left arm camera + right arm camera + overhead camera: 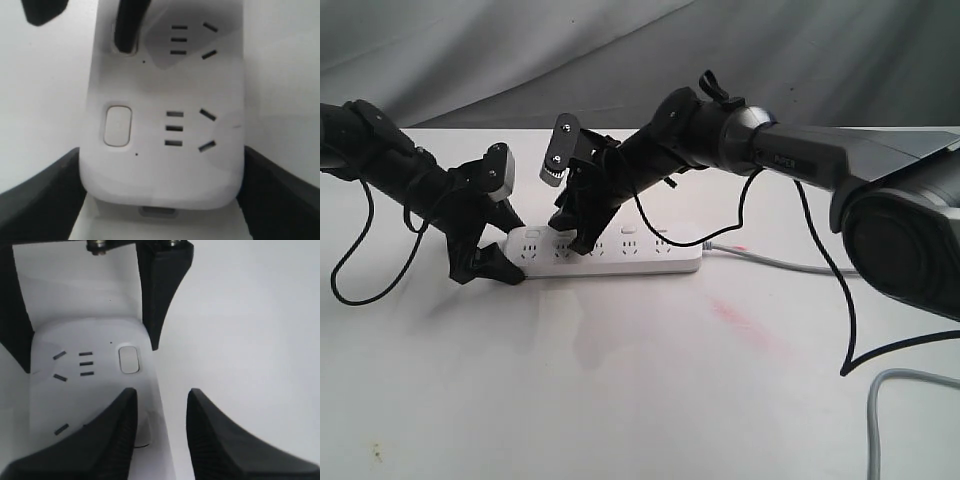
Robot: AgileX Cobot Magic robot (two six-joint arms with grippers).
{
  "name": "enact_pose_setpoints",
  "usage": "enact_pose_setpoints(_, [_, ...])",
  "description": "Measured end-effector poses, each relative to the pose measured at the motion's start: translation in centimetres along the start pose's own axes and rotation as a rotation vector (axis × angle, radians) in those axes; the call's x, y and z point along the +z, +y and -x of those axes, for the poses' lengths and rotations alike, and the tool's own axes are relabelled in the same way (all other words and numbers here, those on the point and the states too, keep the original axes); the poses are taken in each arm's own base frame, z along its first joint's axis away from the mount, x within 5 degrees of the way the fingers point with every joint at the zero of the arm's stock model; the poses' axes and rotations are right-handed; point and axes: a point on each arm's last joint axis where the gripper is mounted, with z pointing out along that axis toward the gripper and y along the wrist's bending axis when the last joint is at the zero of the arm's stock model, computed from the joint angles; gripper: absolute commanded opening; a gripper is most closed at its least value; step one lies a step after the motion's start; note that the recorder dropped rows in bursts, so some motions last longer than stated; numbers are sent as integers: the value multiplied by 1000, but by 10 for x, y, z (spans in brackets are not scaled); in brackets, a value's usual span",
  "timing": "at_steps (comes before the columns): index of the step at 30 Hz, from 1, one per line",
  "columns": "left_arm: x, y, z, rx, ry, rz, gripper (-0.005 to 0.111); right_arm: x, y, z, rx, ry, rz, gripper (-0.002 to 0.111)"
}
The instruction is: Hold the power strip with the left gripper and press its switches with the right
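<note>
Right gripper was seen slightly parted, one tip laid on the second of the switches | power strip was pinched at its end on the table by left gripper | a straight, centred press was advised.

Your counter is a plain white, matte surface that fills most of the exterior view. Behind its far edge you have a grey cloth backdrop, hung loosely with soft folds and creases. Toward the counter's right edge you'll see a faint reddish smear, and by the near left corner a few small dark specks. The light is soft and even, throwing only pale shadows.
</note>
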Motion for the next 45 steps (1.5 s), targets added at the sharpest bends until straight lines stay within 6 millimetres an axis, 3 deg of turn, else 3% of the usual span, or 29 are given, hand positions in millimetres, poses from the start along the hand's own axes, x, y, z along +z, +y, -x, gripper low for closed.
enact_pose_setpoints(45, [0,0,0,0,0,0,53,14,-2,-16,39,39,3,32])
